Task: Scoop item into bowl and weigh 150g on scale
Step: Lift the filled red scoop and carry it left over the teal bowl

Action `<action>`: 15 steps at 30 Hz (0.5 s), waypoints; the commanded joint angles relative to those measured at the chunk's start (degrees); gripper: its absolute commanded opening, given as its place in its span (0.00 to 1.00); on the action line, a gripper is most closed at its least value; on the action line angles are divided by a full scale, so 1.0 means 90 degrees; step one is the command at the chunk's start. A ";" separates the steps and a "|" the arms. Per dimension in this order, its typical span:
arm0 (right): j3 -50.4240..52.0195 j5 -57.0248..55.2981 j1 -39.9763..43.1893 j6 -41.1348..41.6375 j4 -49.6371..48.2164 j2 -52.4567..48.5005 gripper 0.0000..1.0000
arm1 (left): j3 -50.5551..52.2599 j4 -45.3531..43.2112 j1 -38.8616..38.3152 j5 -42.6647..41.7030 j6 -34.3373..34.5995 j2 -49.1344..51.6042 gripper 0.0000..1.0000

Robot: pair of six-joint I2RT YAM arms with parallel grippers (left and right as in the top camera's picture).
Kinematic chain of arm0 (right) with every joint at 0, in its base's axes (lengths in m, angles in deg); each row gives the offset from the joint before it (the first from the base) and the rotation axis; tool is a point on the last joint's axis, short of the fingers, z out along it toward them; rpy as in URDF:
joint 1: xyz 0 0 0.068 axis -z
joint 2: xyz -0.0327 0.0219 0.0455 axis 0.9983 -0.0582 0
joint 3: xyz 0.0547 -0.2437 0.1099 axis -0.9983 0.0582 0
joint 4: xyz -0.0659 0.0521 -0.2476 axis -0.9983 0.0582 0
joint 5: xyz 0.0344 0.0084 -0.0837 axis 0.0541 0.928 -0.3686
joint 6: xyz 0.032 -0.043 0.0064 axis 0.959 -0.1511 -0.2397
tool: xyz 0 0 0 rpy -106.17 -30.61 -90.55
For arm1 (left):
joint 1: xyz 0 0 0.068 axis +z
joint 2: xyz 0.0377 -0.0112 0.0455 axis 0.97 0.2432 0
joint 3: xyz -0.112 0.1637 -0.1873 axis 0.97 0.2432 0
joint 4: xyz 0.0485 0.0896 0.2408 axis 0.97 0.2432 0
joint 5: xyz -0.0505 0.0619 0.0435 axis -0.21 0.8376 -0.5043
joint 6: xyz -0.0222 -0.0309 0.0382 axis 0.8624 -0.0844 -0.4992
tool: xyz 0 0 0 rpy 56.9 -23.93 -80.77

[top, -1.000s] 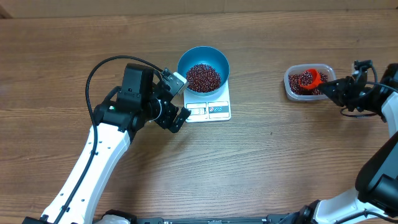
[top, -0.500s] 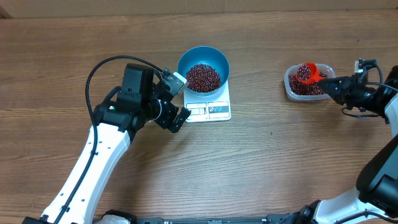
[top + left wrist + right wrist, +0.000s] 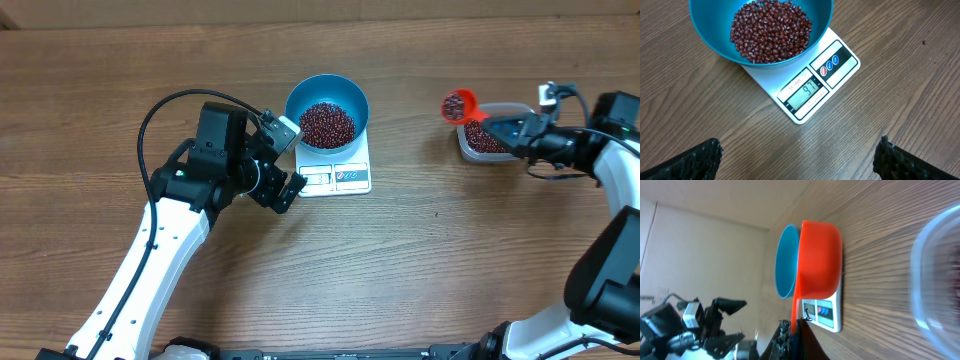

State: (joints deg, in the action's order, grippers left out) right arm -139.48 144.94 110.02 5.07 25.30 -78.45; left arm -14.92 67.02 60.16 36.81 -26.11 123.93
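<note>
The blue bowl (image 3: 327, 95) stands on the white scale (image 3: 352, 180) and holds a heap of red-brown beans (image 3: 327, 124). In the left wrist view the bowl (image 3: 710, 40), its beans (image 3: 771, 27) and the scale (image 3: 840, 65) show, and the display reads 97. My left gripper (image 3: 289, 160) hovers open just left of the scale, nothing between its fingers (image 3: 695, 160). My right gripper (image 3: 505, 128) is shut on the handle of an orange scoop (image 3: 459, 105), held in the air left of the clear tub (image 3: 510, 108). The scoop (image 3: 820, 262) has red-brown beans in it.
The clear tub holds more beans (image 3: 487, 143) at the right of the table. Bare wooden tabletop (image 3: 420, 250) lies between the scale and the tub, and in front of both. A black cable (image 3: 165, 105) loops over the left arm.
My right gripper has lifted the scoop out of the tub and carried it left, past the tub's left edge. The left arm, bowl and scale have not moved.
</note>
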 commanded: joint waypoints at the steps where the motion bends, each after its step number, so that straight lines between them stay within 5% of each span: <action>1: -0.0369 0.0250 -0.0372 0.0104 -0.0053 -0.0017 0.04 | 0.0010 -0.0005 -0.0044 -0.0112 -0.0121 -0.0095 1.00; 15: -0.1107 -0.0947 -0.2047 0.1120 -0.0792 -0.0017 0.04 | 0.0010 -0.0005 -0.0044 -0.0114 -0.0121 -0.0095 1.00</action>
State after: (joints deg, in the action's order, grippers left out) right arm -146.85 139.83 93.82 13.44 18.63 -78.56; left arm -14.92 67.02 60.16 36.81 -26.11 123.93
